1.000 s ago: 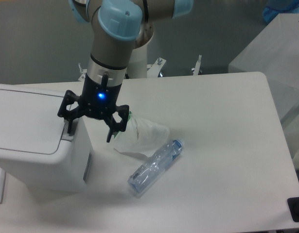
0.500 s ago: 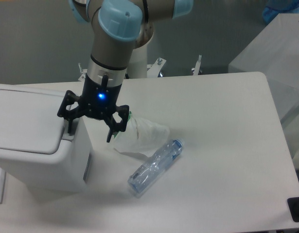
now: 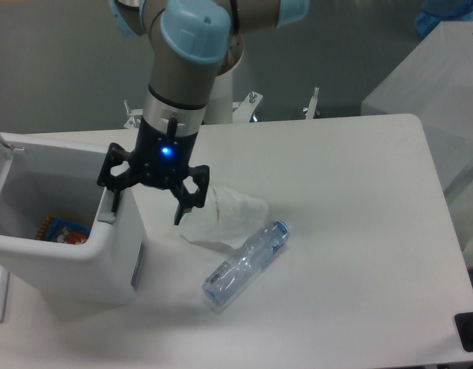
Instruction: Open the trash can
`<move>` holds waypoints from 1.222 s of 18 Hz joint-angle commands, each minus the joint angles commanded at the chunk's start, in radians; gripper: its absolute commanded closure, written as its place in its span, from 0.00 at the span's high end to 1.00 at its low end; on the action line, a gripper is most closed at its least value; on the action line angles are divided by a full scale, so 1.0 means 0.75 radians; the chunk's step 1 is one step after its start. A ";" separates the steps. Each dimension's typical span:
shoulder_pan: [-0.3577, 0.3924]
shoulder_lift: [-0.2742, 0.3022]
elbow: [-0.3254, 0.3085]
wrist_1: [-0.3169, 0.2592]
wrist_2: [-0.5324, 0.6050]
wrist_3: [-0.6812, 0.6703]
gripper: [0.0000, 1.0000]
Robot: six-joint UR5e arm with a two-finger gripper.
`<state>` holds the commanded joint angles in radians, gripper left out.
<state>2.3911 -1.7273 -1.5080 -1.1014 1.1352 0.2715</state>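
Trash can [image 3: 67,254]: white boxy bin at table's [image 3: 351,231] left edge, lid swung up at far left, interior exposed, one colourful packet [image 3: 63,231] inside. One crumpled white bag [image 3: 232,211], one clear plastic bottle [image 3: 245,265] on table to its right. Gripper [image 3: 146,209] spread wide, empty, one finger at bin's right rim, other over the table beside it.

A white table [image 3: 351,231] carries the trash can [image 3: 67,261] (lid up), a crumpled bag [image 3: 228,211] and a bottle [image 3: 244,265].
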 joint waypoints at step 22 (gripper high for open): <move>0.430 -0.407 0.162 0.002 0.345 1.273 1.00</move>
<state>2.7136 -2.0325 -1.3867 -1.0999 1.3941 1.2266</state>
